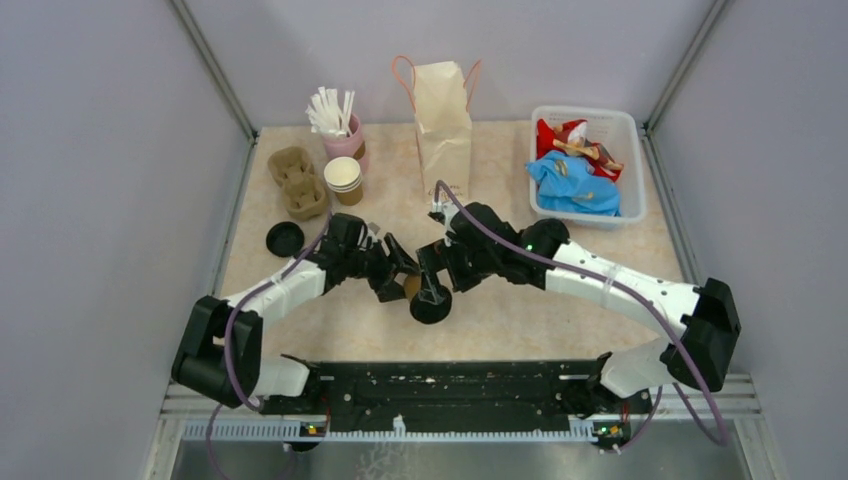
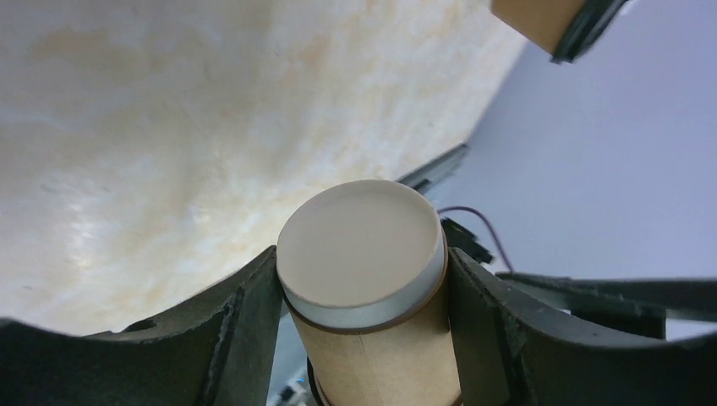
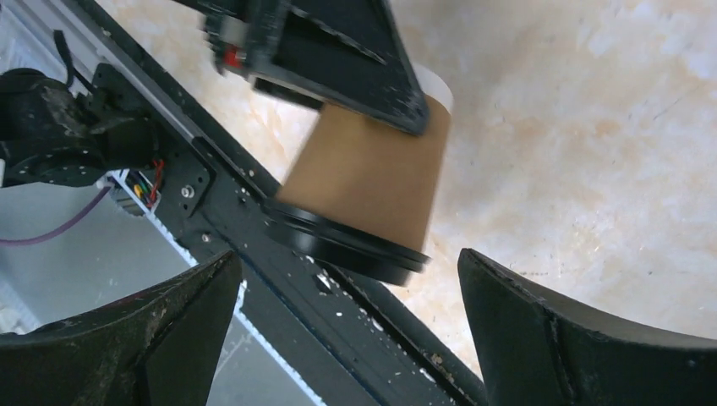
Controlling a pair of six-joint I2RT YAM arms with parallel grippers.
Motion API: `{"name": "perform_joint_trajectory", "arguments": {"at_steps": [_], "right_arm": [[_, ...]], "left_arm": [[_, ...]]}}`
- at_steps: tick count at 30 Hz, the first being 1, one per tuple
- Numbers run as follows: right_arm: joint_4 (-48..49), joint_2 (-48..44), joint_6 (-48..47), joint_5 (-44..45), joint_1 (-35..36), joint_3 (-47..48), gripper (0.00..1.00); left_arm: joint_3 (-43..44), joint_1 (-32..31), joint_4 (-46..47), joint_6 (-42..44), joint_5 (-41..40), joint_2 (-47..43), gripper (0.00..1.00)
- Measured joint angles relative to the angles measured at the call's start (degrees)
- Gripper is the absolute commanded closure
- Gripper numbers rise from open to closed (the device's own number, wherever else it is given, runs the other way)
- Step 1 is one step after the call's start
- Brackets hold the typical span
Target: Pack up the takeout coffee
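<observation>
Brown paper cup (image 3: 372,173) tilted, black lid (image 3: 347,241) low, mid worktop (image 1: 560,300), 6 o'clock of paper bag (image 1: 443,125) | my left pincer (image 2: 363,279) clamped on its wall | my right pincer (image 3: 347,262) agape, empty | risk: tilt may pop lid, spill; handover slip.

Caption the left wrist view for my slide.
Left claw clamps a brown paper cup, its pale base facing the camera.

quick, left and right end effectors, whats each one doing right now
Left end effector: closed on a lidded brown paper cup.
Right end effector: open, holding nothing.
</observation>
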Motion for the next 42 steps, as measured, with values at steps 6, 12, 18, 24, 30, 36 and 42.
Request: {"name": "perform_joint_trajectory", "arguments": {"at_steps": [6, 12, 18, 24, 30, 36, 42], "right_arm": [[-3.6, -1.7, -0.7, 14.4, 7.8, 6.2, 0.01], [-5.6, -2.0, -0.7, 22.0, 9.4, 6.9, 0.01], [-3.3, -3.8, -0.6, 21.8, 9.6, 5.8, 0.01], [-0.7, -4.2, -0.6, 20.4, 9.6, 4.5, 0.01], [-0.4, -4.2, -0.5, 20.5, 9.6, 3.9, 0.07], [-0.4, -4.2, -0.4, 20.7, 9.6, 3.9, 0.14], [-0.5, -4.1, -0.4, 20.7, 9.6, 3.9, 0.18]], "left_arm": [[-8.0, 0.0, 12.9, -19.7, 1.8, -7.0, 0.54], [-12.8, 0.1, 22.7, -32.6, 0.8, -10.8, 0.56], [-16.2, 0.2, 26.6, -40.1, -0.2, -12.3, 0.58], [-16.3, 0.2, 28.9, -42.4, -0.4, -12.3, 0.59], [-16.3, 0.2, 29.6, -43.0, -0.4, -12.3, 0.59], [-16.3, 0.2, 29.9, -43.3, -0.4, -12.3, 0.59], [-16.3, 0.2, 30.0, -43.6, -0.4, -12.3, 0.59]]}}
